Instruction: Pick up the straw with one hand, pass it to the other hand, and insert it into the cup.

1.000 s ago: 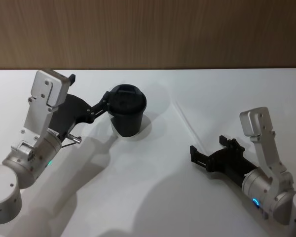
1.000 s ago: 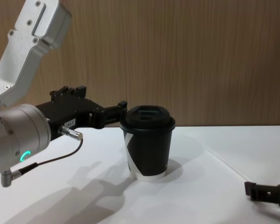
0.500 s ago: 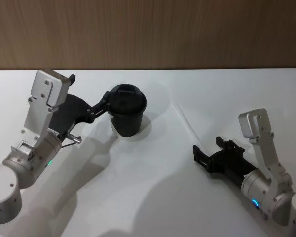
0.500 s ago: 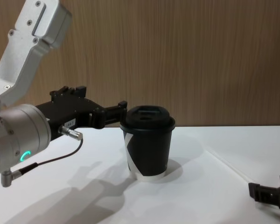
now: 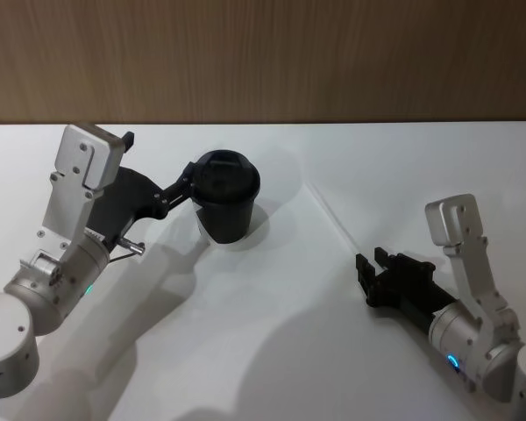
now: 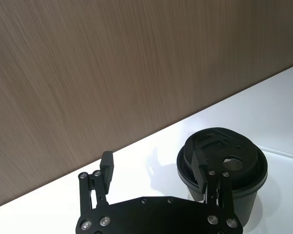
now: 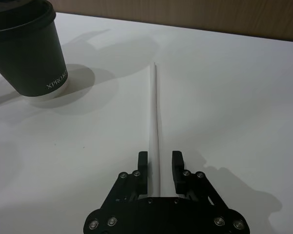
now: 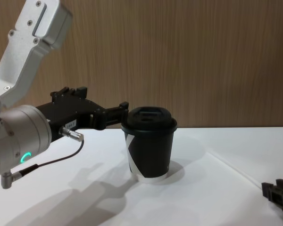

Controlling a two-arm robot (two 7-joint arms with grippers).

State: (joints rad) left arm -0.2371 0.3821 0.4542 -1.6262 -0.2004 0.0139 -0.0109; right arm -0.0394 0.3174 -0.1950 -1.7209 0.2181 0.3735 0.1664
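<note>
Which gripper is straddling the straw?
The right gripper: its open fingers sit either side of the straw, which lies on the table. The left gripper is open by the cup.

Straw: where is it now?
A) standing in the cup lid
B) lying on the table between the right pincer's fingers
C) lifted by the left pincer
B: the right wrist view shows the straw flat on the table, its near end between the right pincer and its open fingers.
</note>
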